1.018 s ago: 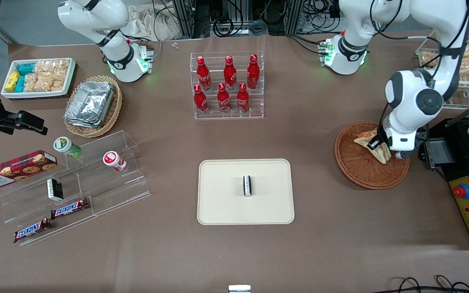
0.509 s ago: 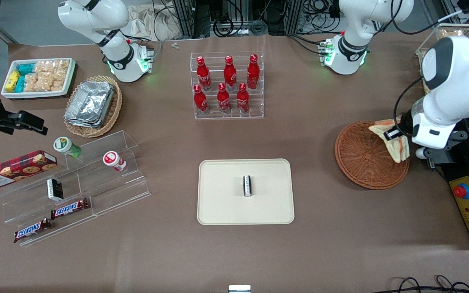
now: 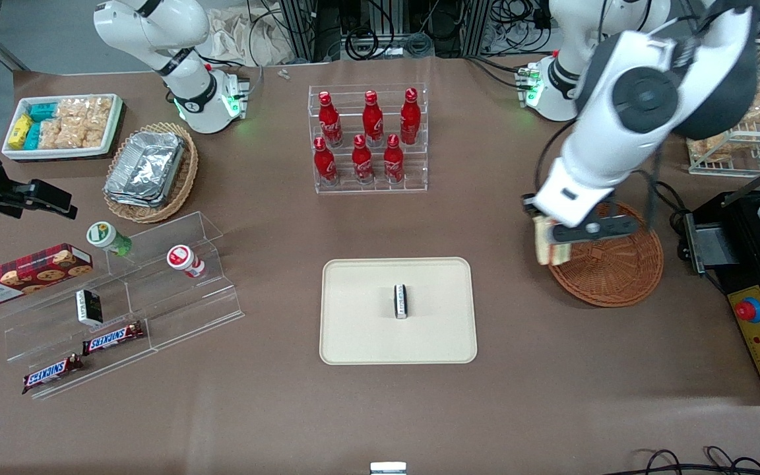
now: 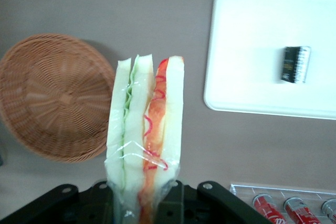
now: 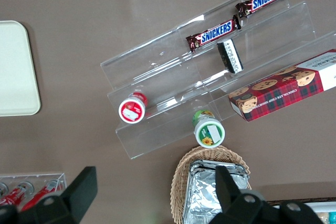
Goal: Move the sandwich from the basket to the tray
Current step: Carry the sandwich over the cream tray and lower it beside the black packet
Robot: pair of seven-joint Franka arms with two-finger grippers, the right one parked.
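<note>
My left gripper (image 3: 547, 232) (image 4: 143, 205) is shut on the sandwich (image 3: 543, 245) (image 4: 144, 129), a plastic-wrapped wedge of white bread with green and red filling. It hangs in the air above the rim of the reddish-brown wicker basket (image 3: 617, 277) (image 4: 50, 98), on the side toward the tray. The basket holds nothing. The cream tray (image 3: 360, 330) (image 4: 252, 40) lies on the table toward the parked arm's end from the basket, with a small dark packet (image 3: 401, 301) (image 4: 295, 64) at its middle.
A clear rack of red bottles (image 3: 368, 138) stands farther from the front camera than the tray. A black machine with a red button (image 3: 759, 310) sits beside the basket at the working arm's end. A wire rack of snacks (image 3: 749, 125) stands farther back there.
The gripper has lifted the sandwich from inside the basket to above the rim nearest the tray, and the arm has swung over with it.
</note>
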